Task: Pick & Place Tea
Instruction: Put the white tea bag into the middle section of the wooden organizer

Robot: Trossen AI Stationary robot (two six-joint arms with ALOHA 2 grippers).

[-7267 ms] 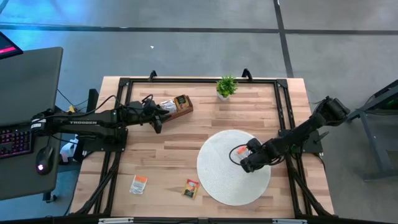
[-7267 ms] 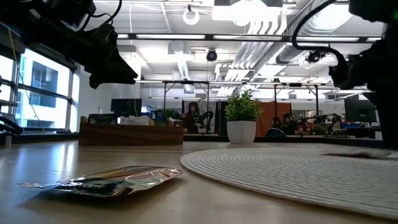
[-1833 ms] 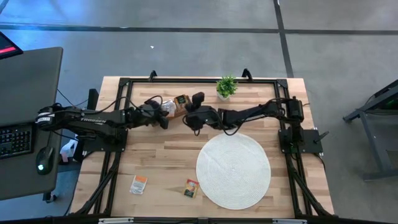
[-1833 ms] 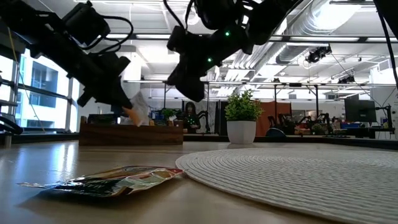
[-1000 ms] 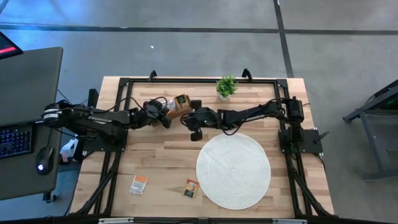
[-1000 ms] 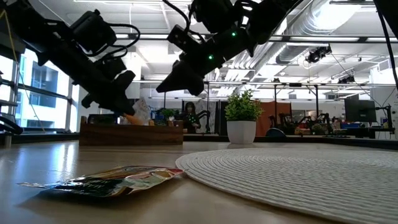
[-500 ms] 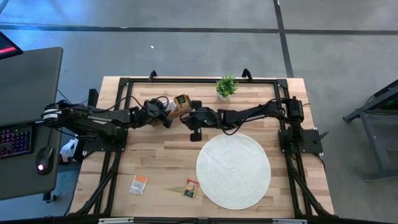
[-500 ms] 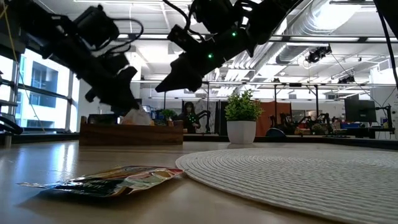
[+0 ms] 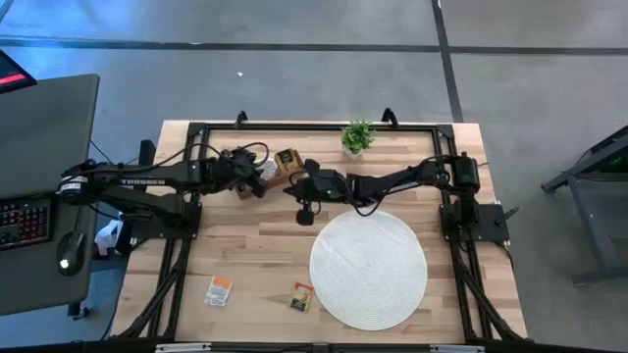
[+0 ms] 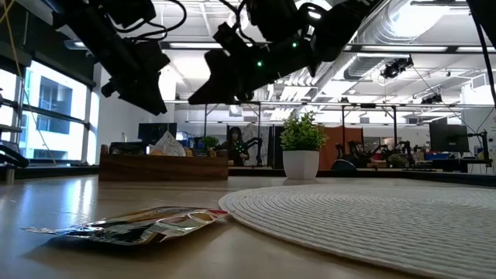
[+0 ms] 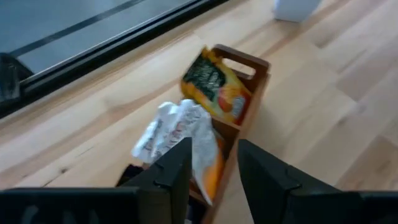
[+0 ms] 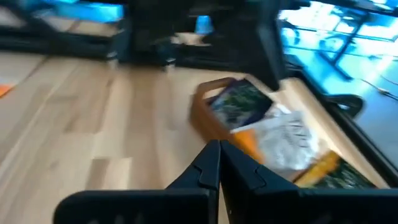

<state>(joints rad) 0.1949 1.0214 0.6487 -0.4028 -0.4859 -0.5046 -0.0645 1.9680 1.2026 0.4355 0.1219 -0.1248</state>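
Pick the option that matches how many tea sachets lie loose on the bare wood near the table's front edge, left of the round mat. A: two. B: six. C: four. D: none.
A: the high view shows two tea sachets there, one farther left and one beside the round mat.

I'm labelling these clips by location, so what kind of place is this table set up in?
Most likely an open-plan robotics lab or workshop. Exposed ceiling ducts and strip lights run overhead, other workbenches with equipment stand behind, and a desk with a keyboard sits beside the wooden table.

Two dark, slender jointed arms; left arm (image 9: 137, 182) carries white lettering along its link. Black cables loop beside the wrists. Green indicator lights glow on the right arm (image 10: 267, 54).
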